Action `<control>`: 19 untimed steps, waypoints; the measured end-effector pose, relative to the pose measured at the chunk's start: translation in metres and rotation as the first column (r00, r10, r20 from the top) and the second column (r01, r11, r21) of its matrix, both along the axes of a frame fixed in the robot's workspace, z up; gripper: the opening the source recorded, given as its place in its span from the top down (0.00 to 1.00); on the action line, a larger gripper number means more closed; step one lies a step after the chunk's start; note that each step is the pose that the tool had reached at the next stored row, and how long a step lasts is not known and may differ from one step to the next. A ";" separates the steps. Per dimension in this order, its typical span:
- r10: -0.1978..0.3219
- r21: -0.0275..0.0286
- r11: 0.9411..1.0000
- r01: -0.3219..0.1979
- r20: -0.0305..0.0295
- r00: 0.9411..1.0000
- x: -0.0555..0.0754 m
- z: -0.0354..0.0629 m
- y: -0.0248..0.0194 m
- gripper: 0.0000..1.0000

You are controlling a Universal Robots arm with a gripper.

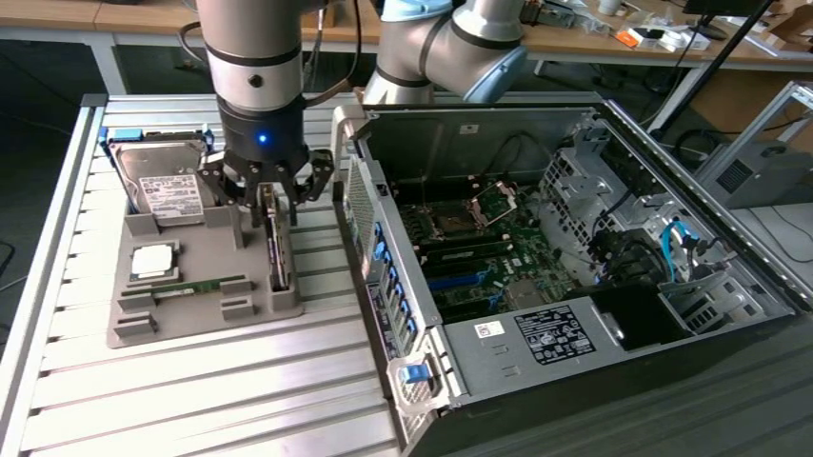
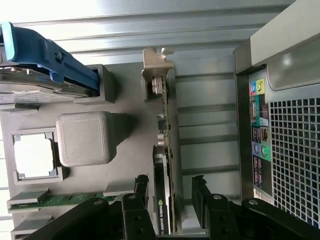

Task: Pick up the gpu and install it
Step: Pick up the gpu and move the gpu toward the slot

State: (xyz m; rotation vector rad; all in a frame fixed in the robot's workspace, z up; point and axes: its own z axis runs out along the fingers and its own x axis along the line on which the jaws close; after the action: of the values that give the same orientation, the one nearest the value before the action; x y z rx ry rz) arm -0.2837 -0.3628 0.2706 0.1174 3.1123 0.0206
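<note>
Ribbed aluminium tabletop (image 1: 228,381) is spread under the whole set-up, with cluttered workbenches behind it. On it, a grey moulded parts holder (image 1: 190,319) is laid beside an open black tower computer case (image 1: 508,248) whose motherboard is exposed.

The gpu (image 1: 277,252), a thin flat dark card with a brownish-green board edge, is stood on its long edge in a slot of the holder, on the side nearest the case. The black multi-link gripper (image 1: 272,205) is held directly above it. In the wrist view the gripper (image 2: 170,189) is seen with its fingers (image 2: 141,190) spread wide, one facing each flat side of the gpu (image 2: 162,170). A narrow gap is left on both sides, so nothing is gripped and no contact can be made out.

The card's long axis is laid across the line joining the two fingers, level with the tabletop and roughly parallel to the case's near wall. The pale metal mounting bracket (image 2: 157,62) is carried at the end lying well beyond the fingertips; the opposite end is hidden behind the gripper.

Out past the finger farther from the case, a silver hard drive with a white label (image 1: 166,186), a square processor chip (image 1: 152,259) and a narrow green memory stick (image 1: 197,287) are kept in other pockets of the holder, apart from the fingers.
</note>
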 end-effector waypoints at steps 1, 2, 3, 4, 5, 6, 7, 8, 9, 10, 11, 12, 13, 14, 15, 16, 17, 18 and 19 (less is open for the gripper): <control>0.000 0.000 1.000 0.000 0.000 1.000 0.000 -0.0012 0.0021 0.52; 0.000 0.000 1.000 0.000 0.000 1.000 0.000 -0.0027 0.0050 0.52; 0.000 0.000 1.000 0.000 0.000 1.000 0.000 -0.0042 0.0075 0.52; 0.000 0.000 1.000 0.000 0.000 1.000 -0.001 -0.0051 0.0082 0.52; 0.000 0.000 1.000 0.000 0.000 1.000 -0.001 -0.0061 0.0088 0.52; 0.000 0.000 1.000 0.000 0.000 1.000 -0.001 -0.0076 0.0095 0.52; 0.000 0.000 1.000 0.000 0.000 1.000 -0.002 -0.0101 0.0104 0.52; 0.000 0.000 1.000 0.000 0.000 1.000 -0.003 -0.0110 0.0107 0.52; 0.000 0.000 1.000 0.000 0.000 1.000 -0.003 -0.0121 0.0112 0.52; 0.000 0.000 1.000 0.000 0.000 1.000 -0.003 -0.0130 0.0115 0.52; 0.000 0.000 1.000 0.000 0.000 1.000 -0.003 -0.0141 0.0118 0.52; 0.000 0.000 1.000 0.000 0.000 1.000 -0.004 -0.0157 0.0122 0.52; 0.000 0.000 1.000 0.000 0.000 1.000 -0.004 -0.0171 0.0122 0.52; 0.000 0.000 1.000 0.000 0.000 1.000 -0.004 -0.0184 0.0122 0.52; 0.000 0.000 1.000 0.000 0.000 1.000 -0.004 -0.0201 0.0123 0.52; 0.000 0.000 1.000 0.000 0.000 1.000 -0.004 -0.0210 0.0123 0.52; 0.000 0.000 1.000 0.000 0.000 1.000 -0.004 -0.0219 0.0123 0.52; 0.000 0.000 1.000 0.000 0.000 1.000 -0.004 -0.0228 0.0123 0.52; 0.000 0.000 1.000 0.000 0.000 1.000 -0.004 -0.0236 0.0123 0.52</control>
State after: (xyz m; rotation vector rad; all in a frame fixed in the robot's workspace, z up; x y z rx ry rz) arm -0.2879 -0.3506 0.2470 0.1172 3.1120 0.0209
